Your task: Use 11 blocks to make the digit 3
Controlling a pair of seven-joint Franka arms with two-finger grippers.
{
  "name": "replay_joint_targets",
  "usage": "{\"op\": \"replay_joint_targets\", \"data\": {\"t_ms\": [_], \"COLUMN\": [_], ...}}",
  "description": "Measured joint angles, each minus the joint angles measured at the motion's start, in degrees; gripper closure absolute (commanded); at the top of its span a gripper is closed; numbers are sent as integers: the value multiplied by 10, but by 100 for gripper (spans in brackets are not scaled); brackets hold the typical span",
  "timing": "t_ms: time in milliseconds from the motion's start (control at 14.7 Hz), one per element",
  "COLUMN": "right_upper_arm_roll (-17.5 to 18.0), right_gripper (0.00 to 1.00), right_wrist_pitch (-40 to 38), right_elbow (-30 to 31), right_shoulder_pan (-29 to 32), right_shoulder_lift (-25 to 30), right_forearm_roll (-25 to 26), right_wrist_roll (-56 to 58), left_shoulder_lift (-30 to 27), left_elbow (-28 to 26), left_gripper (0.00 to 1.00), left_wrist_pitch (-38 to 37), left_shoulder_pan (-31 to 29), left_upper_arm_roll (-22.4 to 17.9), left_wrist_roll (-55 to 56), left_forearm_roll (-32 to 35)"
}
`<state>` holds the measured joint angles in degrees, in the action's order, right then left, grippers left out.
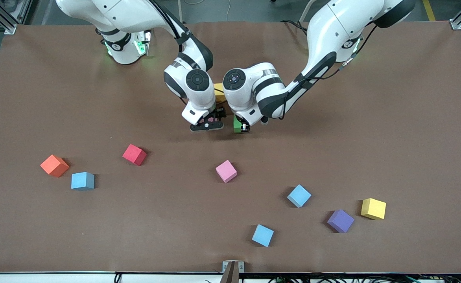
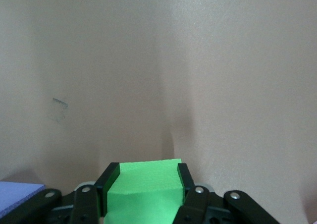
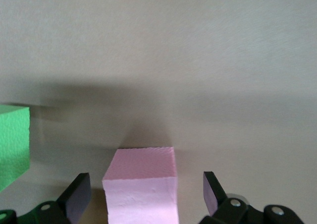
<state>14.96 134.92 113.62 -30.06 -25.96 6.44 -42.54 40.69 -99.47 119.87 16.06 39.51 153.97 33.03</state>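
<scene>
My left gripper (image 2: 147, 170) is shut on a green block (image 2: 143, 192), held low at the table's middle beside the right gripper. The same green block (image 1: 236, 125) shows under the left wrist in the front view. My right gripper (image 3: 146, 184) stands open around a pink block (image 3: 142, 167) resting on the table, with a gap on each side. A yellow block (image 1: 218, 90) peeks out between the two wrists. A purple block's corner (image 2: 17, 196) lies beside the left gripper. The arms hide the rest of the digit 3.
Loose blocks lie nearer the front camera: red (image 1: 134, 154), pink (image 1: 226, 171), blue (image 1: 82, 181), blue (image 1: 299, 195), blue (image 1: 262, 235), purple (image 1: 340, 220), yellow (image 1: 373, 208). An orange cube (image 1: 54, 165) sits toward the right arm's end.
</scene>
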Motion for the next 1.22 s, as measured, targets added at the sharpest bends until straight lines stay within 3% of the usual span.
{"op": "replay_joint_targets", "data": {"t_ms": [340, 544, 953, 1225], "right_upper_arm_roll": [-2, -7, -18, -19], "right_gripper": [0, 0, 0, 0], "right_wrist_pitch": [-101, -149, -116, -106], "right_elbow": [-28, -59, -112, -112], "right_shoulder_pan": [45, 110, 318, 370], "right_shoulder_lift": [46, 73, 61, 23], "right_forearm_roll": [0, 0, 1, -1], "right_wrist_roll": [0, 0, 86, 65], "left_shoulder_lift": [0, 0, 0, 0], "left_elbow": [-2, -3, -2, -1], "left_gripper": [99, 99, 99, 99], "left_wrist_pitch": [0, 0, 16, 45], "left_shoulder_pan": [0, 1, 10, 31], "left_upper_arm_roll": [0, 0, 1, 1], "left_wrist_roll": [0, 0, 23, 37], "left_forearm_roll": [0, 0, 0, 0]}}
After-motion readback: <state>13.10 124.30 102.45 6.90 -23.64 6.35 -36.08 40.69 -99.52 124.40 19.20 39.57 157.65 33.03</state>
